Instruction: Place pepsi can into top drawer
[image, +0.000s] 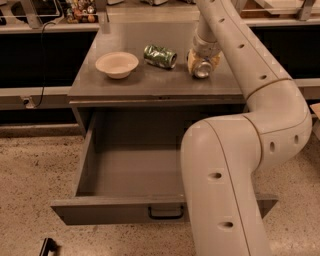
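Grey metal, the top drawer (135, 172) stands pulled wide out, well below and in front of the fingers (192, 60), its bare floor ready to receive what they bring. On the desk (150, 85) a cream bowl (116, 64) sits well off to the fingers' side and a green dented can (160, 56) lies nearer them, both clear of the grip. Pointing downward, the fingers are closed to a can's width, a pale pad against each side of the pepsi can (201, 69), apparently gripping it for lifting.
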